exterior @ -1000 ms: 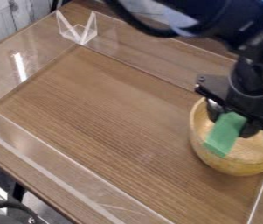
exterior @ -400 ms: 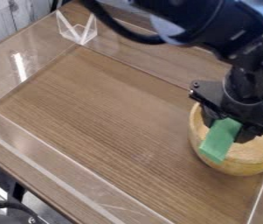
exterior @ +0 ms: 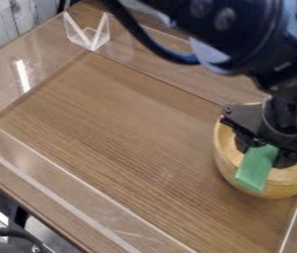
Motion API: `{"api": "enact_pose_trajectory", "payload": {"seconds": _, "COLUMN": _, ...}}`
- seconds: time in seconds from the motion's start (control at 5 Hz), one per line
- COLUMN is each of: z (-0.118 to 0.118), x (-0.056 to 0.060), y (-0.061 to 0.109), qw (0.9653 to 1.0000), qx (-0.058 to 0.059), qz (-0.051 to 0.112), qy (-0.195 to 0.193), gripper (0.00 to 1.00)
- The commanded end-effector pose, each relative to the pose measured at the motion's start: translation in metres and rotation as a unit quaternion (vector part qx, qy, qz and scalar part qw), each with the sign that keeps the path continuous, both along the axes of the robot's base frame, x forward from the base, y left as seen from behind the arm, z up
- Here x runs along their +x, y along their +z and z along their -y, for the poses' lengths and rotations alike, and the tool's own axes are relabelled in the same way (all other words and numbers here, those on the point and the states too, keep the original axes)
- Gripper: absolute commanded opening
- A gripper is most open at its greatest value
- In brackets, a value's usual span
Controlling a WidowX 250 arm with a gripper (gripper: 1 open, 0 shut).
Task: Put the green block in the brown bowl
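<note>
Showing the wooden table [exterior: 111,128] filling most of the frame, its grain running from upper left to lower right, fenced by clear acrylic walls [exterior: 38,54] along the left and top edges. The robot arm [exterior: 230,30], dark and blurred, enters from the top and reaches down to the lower right of the frame, where the brown bowl [exterior: 289,181] sits close to the right edge. The gripper [exterior: 266,150] hangs directly over the bowl, pointing steeply downward, its jaws partly spread and closed on the upper end of the green block [exterior: 258,168] (the fingertips themselves are too blurred to trace, so the exact contact faces cannot be made out).

The relation that governs the coming move is vertical. The green block lies immediately below the gripper, held by its top, with its long axis running nearly upright and leaning slightly, upper end toward the right of the frame and lower end toward the left. Its lower end overlaps the near-left part of the bowl's rim in this view; whether it is over the hollow or just over the rim cannot be told from a single camera. Judged from this arrangement, the carry appears essentially complete, and the release would call for the block's lower end to be inside the rim rather than astride it, since a bar dropped on a thick rim could tip outward onto the table
</note>
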State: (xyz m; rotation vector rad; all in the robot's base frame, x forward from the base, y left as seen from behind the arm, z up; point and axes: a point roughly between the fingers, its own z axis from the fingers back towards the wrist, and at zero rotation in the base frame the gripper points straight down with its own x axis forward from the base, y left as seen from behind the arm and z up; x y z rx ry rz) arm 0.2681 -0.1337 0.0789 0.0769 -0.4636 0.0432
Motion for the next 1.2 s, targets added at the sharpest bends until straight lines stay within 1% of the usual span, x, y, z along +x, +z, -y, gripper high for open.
{"api": "enact_pose_trajectory", "payload": {"seconds": 0.0, "z": 0.007, "x": 0.006, "y": 0.015, "qw": 0.9991, "qx": -0.010, "qz": 0.026, "qy": 0.031, "gripper": 0.00}}
{"api": "enact_pose_trajectory", "payload": {"seconds": 0.2, "z": 0.009, "x": 0.005, "y": 0.014, "qw": 0.9974, "qx": -0.014, "qz": 0.033, "qy": 0.063, "gripper": 0.00}}
{"api": "enact_pose_trajectory", "payload": {"seconds": 0.6, "z": 0.008, "x": -0.009, "y": 0.026, "qw": 0.9964, "qx": -0.025, "qz": 0.045, "qy": 0.068, "gripper": 0.00}}
{"api": "enact_pose_trajectory", "payload": {"seconds": 0.8, "z": 0.008, "x": -0.004, "y": 0.036, "qw": 0.9974, "qx": -0.032, "qz": 0.050, "qy": 0.041, "gripper": 0.00}}
{"api": "enact_pose_trajectory", "payload": {"seconds": 1.0, "z": 0.009, "x": 0.001, "y": 0.046, "qw": 0.9976, "qx": -0.035, "qz": 0.059, "qy": 0.013, "gripper": 0.00}}
